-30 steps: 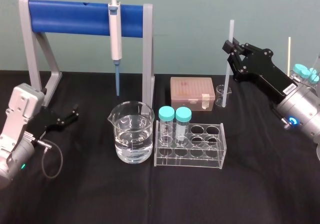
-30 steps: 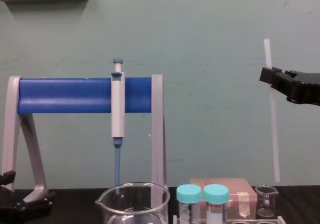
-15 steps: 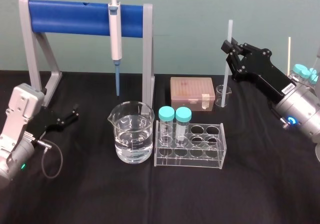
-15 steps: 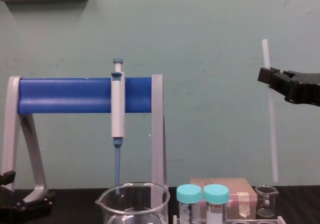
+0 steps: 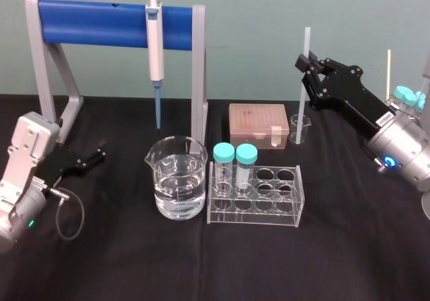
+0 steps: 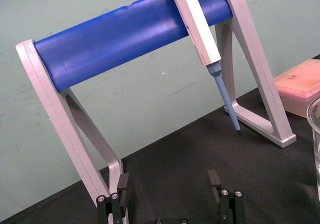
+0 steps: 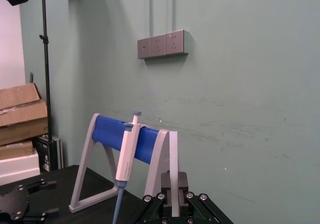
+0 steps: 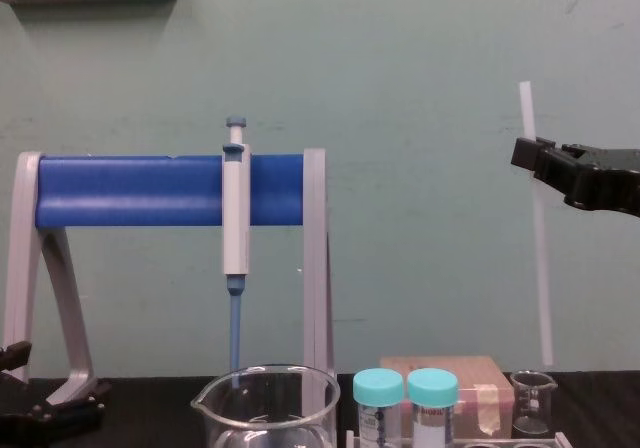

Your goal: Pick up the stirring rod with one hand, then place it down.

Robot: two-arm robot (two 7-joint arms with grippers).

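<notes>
- the left black blocky gripper (image 5: 94, 157) sits at the near left by the black table (image 5: 201, 261), jaws apart and empty.
- the thin white translucent stirring rod (image 5: 303, 106) hangs nearly upright at the far right, its lower end just above the small clear glass beaker (image 5: 299, 127).
- the right black gripper (image 5: 308, 64) clamps the rod near its top; it is probably best to lower slowly, keep the tip clear of the beaker rim, and release only once the rod is supported.

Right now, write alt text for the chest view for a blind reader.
The right gripper holds a thin white rod nearly upright, its lower end just above a small beaker. A pipette hangs on a blue-barred stand at centre left; the left gripper sits open at lower left.
</notes>
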